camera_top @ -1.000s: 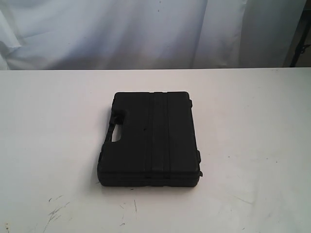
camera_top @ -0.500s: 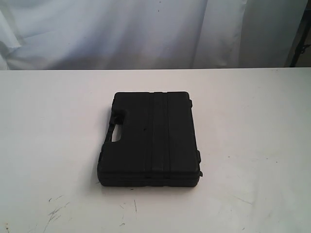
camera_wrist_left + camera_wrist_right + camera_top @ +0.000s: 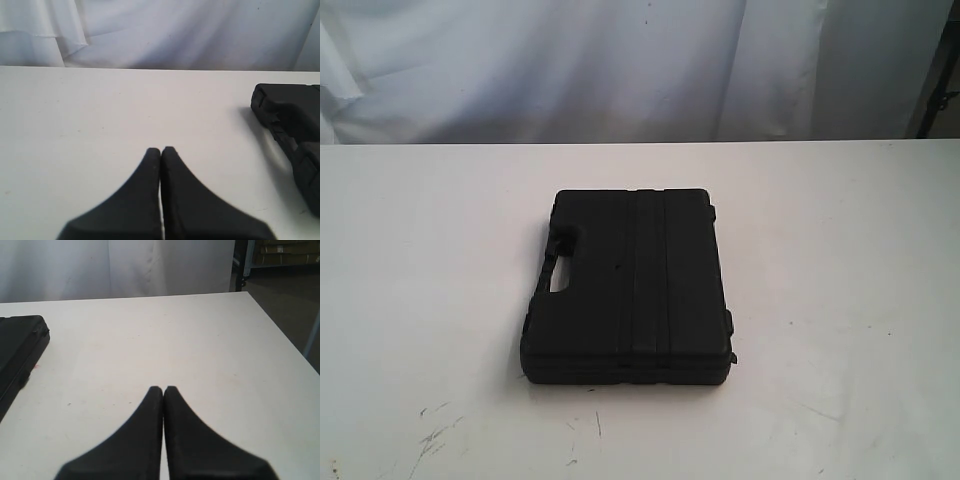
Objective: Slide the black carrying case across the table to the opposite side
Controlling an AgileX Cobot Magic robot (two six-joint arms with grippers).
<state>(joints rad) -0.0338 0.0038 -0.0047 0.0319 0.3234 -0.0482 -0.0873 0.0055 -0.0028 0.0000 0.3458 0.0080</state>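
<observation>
The black carrying case (image 3: 628, 288) lies flat near the middle of the white table (image 3: 840, 260), its handle cutout facing left in the exterior view. Neither arm shows in that view. In the left wrist view my left gripper (image 3: 161, 149) is shut with nothing in it, over bare table, and the case (image 3: 292, 130) sits well off to one side. In the right wrist view my right gripper (image 3: 163, 388) is also shut and empty, with a corner of the case (image 3: 20, 347) apart from it at the frame edge.
A white curtain (image 3: 620, 60) hangs behind the table's far edge. Dark scuffs (image 3: 435, 435) mark the tabletop near the front left. The right wrist view shows the table's side edge (image 3: 280, 335), with dark floor and shelving beyond.
</observation>
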